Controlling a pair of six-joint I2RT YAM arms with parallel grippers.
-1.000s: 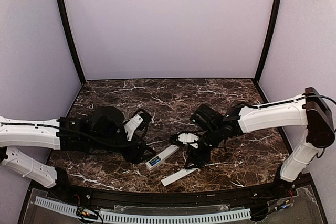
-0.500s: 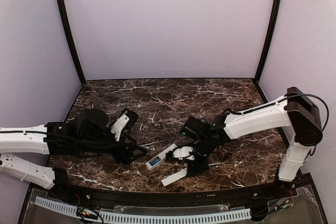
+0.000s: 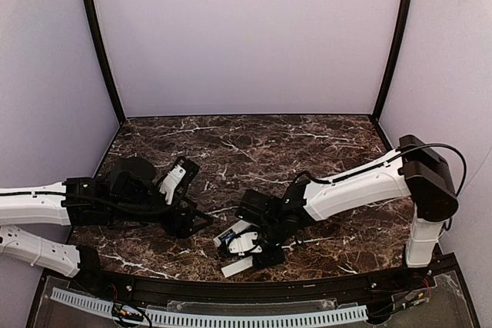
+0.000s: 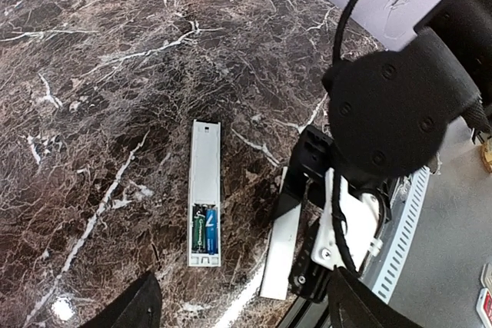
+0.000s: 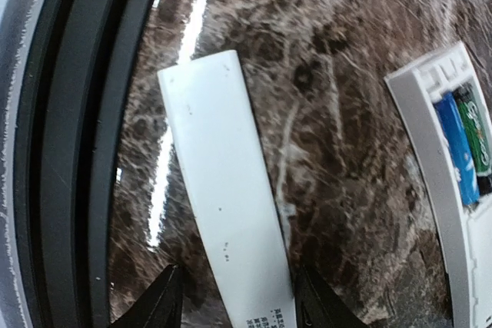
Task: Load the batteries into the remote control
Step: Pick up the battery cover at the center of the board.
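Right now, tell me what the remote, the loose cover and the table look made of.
Remote: white plastic, matte, moulded ribs inside its open bay. Cover: likely the same plastic, smooth, faint sheen. Table: dark brown marble look, glossy, with glare streaks; stone or laminate, cannot tell.

Top camera looks down from behind over the whole table (image 3: 323,136). Left wrist camera, higher up, shows the remote (image 4: 204,190) ahead of the left tool (image 4: 246,309). Right wrist camera, close in, shows it beside the right tool (image 5: 234,301).

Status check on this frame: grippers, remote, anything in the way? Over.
Left gripper open, clear of remote control. Right gripper open, astride loose white cover, not clamped. Two batteries seated in the open bay. Nothing blocking.
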